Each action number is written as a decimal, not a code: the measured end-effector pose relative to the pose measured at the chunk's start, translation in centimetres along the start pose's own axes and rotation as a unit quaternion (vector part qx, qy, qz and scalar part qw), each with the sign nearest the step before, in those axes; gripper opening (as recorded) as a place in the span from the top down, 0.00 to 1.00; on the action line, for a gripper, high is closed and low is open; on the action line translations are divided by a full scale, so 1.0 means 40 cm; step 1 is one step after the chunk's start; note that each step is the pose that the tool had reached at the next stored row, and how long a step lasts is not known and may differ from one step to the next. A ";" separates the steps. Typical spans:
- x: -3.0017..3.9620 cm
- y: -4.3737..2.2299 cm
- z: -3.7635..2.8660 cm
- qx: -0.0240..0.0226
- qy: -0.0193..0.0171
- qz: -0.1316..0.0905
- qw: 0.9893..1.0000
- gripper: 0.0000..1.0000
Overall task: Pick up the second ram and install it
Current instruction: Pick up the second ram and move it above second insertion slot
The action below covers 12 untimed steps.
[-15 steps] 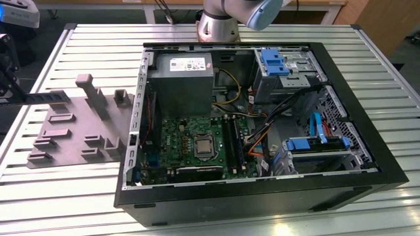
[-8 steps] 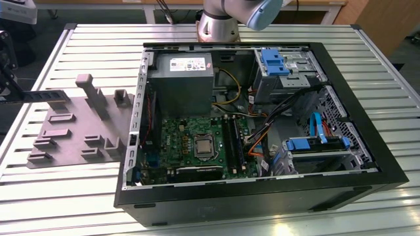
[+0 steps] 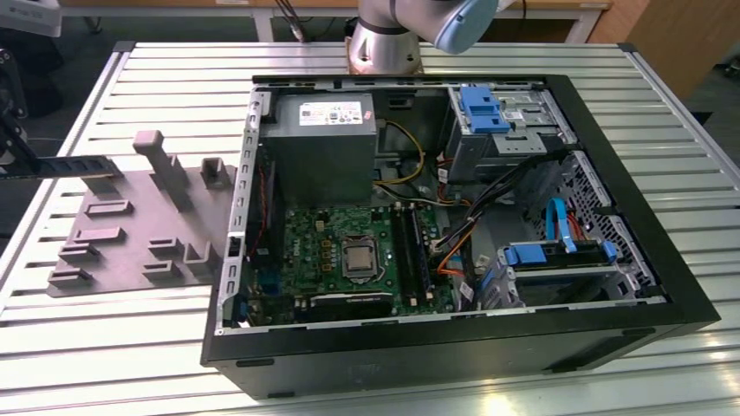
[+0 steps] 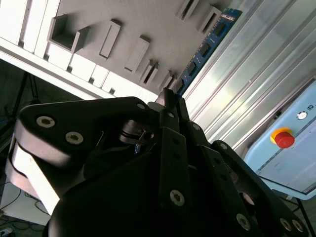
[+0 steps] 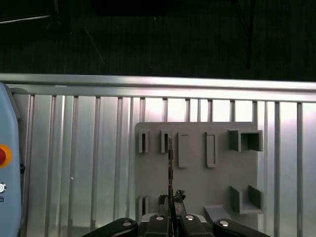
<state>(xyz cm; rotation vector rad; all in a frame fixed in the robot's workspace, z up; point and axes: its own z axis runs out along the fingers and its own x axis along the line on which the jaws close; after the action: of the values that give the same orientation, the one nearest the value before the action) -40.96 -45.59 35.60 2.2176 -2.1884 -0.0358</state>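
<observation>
The second ram (image 4: 207,44) is a thin blue board with dark chips, and it sticks out from between my fingers. My gripper (image 4: 168,98) is shut on one end of it. In the first wrist view the ram (image 5: 170,168) appears edge-on, running from my gripper (image 5: 171,211) out over the grey fixture plate (image 5: 197,182). In the exterior view the ram (image 3: 69,166) is a dark bar held level above the plate's far corner, at that view's left, with my gripper (image 3: 9,160) at the picture's edge. The black slot rails (image 3: 412,247) lie on the green motherboard in the open case.
The open black computer case (image 3: 463,347) lies on the slatted metal table (image 3: 116,347). It holds a grey power supply (image 3: 318,143), blue drive clips (image 3: 480,108) and loose cables. The fixture plate (image 3: 127,234) has upright posts and pockets. A red stop button (image 4: 282,137) sits beside the table.
</observation>
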 end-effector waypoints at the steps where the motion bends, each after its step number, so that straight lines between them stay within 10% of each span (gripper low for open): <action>1: 0.000 0.000 -0.002 0.000 0.000 0.000 1.000 0.86; 12: 0.000 0.001 -0.018 0.000 0.001 0.000 1.000 0.86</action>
<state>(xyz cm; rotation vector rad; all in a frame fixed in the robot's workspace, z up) -40.96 -45.58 36.34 2.2170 -2.1878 -0.0346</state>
